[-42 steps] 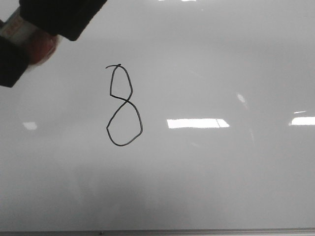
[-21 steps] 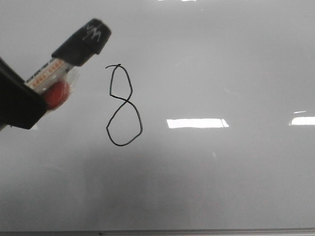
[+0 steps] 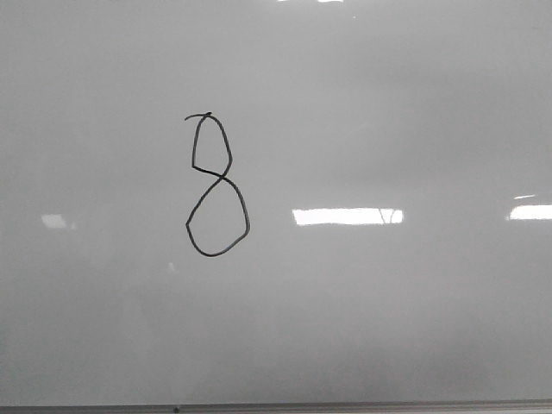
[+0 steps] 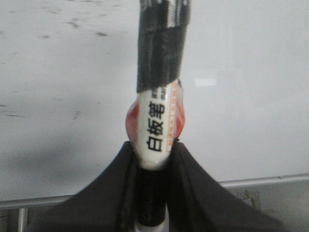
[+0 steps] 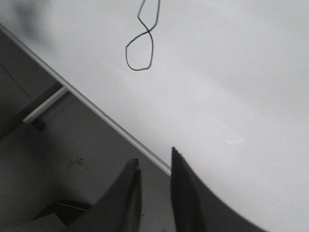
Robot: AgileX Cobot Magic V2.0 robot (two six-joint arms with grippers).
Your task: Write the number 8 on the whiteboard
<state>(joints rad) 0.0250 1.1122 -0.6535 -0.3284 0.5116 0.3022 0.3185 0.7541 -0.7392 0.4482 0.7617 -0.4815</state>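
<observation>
One 8 (image 3: 217, 185) sits at 9 o'clock on the whiteboard (image 3: 388, 328); left end effector (image 4: 153, 159), clamping the marker (image 4: 158, 121), just left frame. Right end effector (image 5: 153, 170) narrow, empty. Looks done.

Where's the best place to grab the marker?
Grip the marker on its round white barrel, just below the black-taped part, squeezing from both sides. That is how the left gripper holds it: the barrel is straight and slim, so it probably sits steady between the fingers.
</observation>
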